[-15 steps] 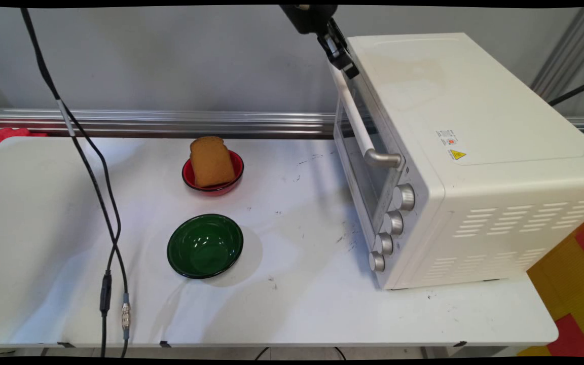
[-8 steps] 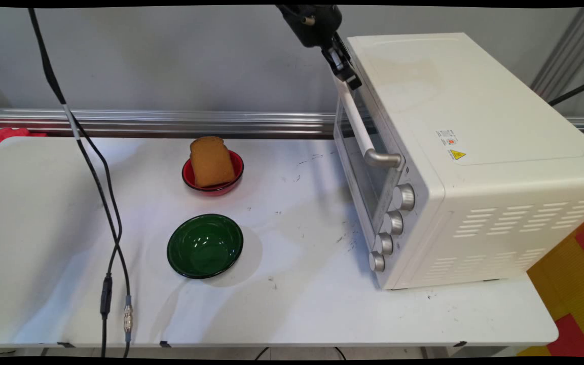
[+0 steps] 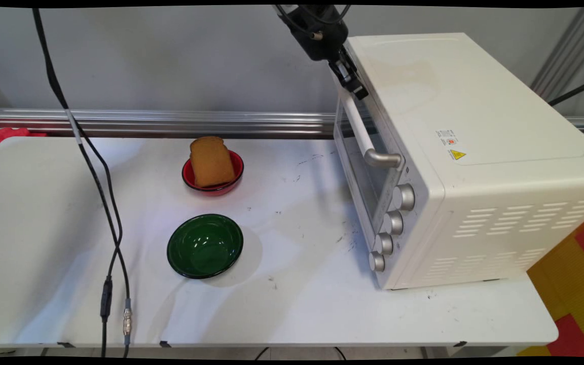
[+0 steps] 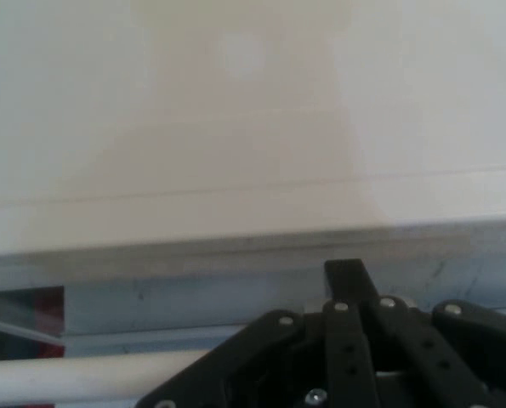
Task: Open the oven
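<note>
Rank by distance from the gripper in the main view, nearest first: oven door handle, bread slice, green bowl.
Measured from the gripper:
1. Oven door handle, right at the gripper, on the toaster oven's front.
2. Bread slice, standing in the red bowl, mid-table to the left.
3. Green bowl, nearer the table's front edge.

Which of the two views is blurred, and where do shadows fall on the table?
Hand view: soft and out of focus; the oven's cream top and the handle lack sharp edges. Main view: sharp; the green bowl throws a pale shadow to its right, and a wider shadow lies on the table before the oven door.
</note>
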Available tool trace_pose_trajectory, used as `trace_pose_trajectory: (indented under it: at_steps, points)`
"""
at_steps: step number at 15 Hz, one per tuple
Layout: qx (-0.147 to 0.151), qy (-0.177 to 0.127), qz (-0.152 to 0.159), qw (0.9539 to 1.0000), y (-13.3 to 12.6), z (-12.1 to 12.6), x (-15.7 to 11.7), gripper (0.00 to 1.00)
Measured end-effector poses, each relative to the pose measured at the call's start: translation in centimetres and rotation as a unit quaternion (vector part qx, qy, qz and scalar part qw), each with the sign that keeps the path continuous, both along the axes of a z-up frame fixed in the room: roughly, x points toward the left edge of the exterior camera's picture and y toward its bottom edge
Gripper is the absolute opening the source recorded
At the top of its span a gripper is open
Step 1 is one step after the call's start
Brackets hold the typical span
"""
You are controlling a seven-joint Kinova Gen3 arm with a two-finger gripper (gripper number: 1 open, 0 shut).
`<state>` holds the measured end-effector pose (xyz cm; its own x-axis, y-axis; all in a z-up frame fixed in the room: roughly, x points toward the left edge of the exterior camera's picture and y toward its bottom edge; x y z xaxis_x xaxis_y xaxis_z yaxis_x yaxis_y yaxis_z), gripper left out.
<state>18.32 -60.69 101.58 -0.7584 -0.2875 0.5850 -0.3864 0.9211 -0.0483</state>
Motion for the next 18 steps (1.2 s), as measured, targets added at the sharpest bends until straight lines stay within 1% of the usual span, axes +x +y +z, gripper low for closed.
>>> trace_pose_trajectory:
  at_steps: [10,14,18]
  points:
    - [0.003,-0.006,-0.002,1.0000,0.7,-1.9,0.8,0.00]
    - [0.005,-0.018,-0.010,0.9998,1.5,-2.5,2.2,0.00]
    - [0.010,-0.034,-0.023,0.9991,2.4,-3.2,4.2,0.00]
